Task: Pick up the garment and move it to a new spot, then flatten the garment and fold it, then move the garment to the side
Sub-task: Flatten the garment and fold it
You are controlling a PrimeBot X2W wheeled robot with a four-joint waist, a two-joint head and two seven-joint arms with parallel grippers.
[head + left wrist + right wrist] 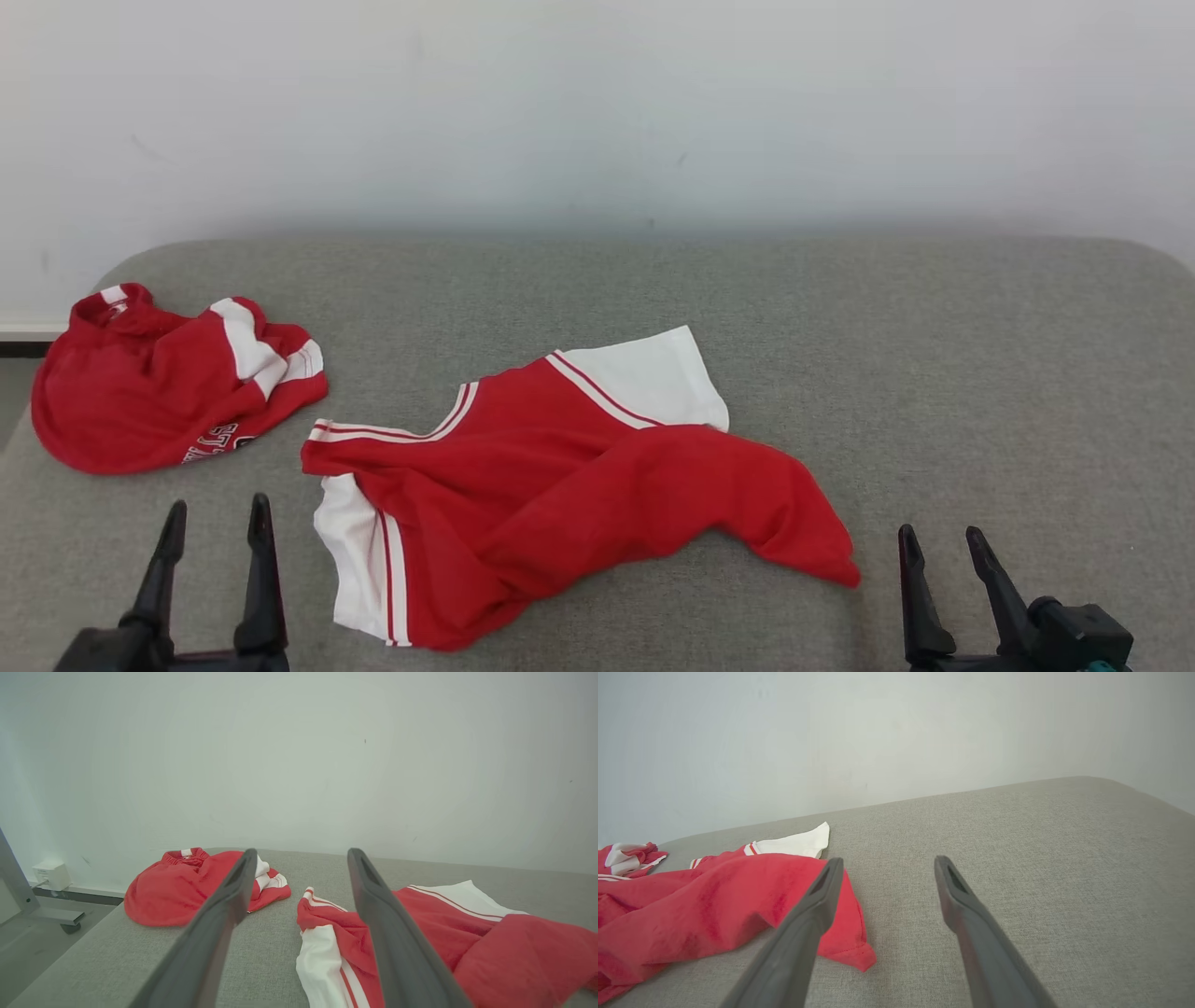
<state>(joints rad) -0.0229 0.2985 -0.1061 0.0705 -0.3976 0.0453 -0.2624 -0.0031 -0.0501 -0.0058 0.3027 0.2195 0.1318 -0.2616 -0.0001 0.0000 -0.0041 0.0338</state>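
A red garment (560,485) with white sleeves and striped trim lies rumpled in the middle of the grey padded table (934,373), one red part folded over itself. It also lies at the right of the left wrist view, garment (467,933), and at the left of the right wrist view, garment (700,905). My left gripper (217,518) stands open at the lower left, just left of the garment's white sleeve and apart from it. My right gripper (941,546) stands open at the lower right, a little right of the garment's red corner. Nothing sits between either pair of fingers.
A second red and white garment (159,383) lies bunched at the table's far left, near the edge; it also lies behind my left fingers (219,914). A pale wall (597,112) runs behind the table. A grey stand's foot with a castor (56,917) is on the floor at left.
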